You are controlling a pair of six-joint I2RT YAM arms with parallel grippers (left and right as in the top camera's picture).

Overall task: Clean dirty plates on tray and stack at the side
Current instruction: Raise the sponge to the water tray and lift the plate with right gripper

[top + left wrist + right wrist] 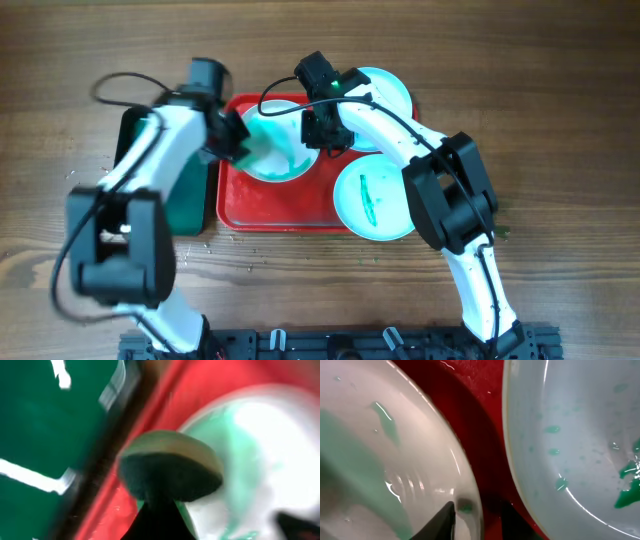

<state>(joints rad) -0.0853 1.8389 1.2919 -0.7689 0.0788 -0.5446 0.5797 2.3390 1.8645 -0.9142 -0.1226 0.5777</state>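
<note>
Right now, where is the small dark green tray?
In the overhead view, the dark green tray lies at the left, right beside the red tray's left edge, partly hidden under the left arm.

No text can be read in any view.
White marks [30, 477] on the dark green tray [45, 425], seen from the left wrist, are too blurred to read; the plates [375, 200] and the red tray [280, 215] show no legible lettering.

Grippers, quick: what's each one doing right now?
Left gripper: seemingly closed on a sponge; the view is blurred.
Right gripper: closed on the rim of the plate.
</note>
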